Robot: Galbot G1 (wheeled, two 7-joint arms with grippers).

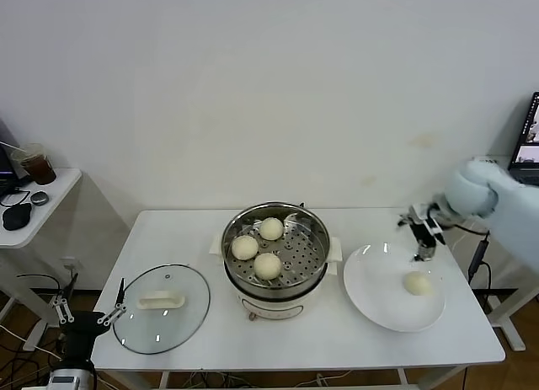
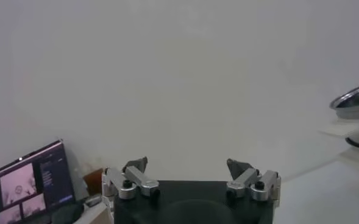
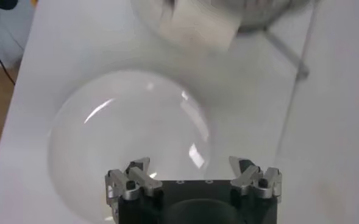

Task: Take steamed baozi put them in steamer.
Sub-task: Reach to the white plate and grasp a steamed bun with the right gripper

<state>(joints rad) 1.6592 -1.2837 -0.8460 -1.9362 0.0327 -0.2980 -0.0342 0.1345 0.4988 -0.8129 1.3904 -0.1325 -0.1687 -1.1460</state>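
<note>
Three steamed baozi (image 1: 271,228) (image 1: 244,248) (image 1: 268,265) lie on the perforated tray of the steamer (image 1: 313,257) at the table's middle. A fourth baozi (image 1: 417,283) rests on the white plate (image 1: 379,280) to the steamer's right. My right gripper (image 1: 414,238) hovers open over the plate's far rim, just behind that baozi and holding nothing. In the right wrist view the open gripper (image 3: 193,169) looks down on the bare plate (image 3: 106,140), and the baozi is hidden there. My left gripper (image 1: 87,312) is parked open, raised at the table's front left corner; the left wrist view shows it (image 2: 193,169) empty.
A round glass lid (image 1: 162,307) with a white handle lies flat on the table left of the steamer. A small side table (image 1: 50,192) at the far left carries a cup and dark items. A laptop (image 2: 30,182) shows in the left wrist view.
</note>
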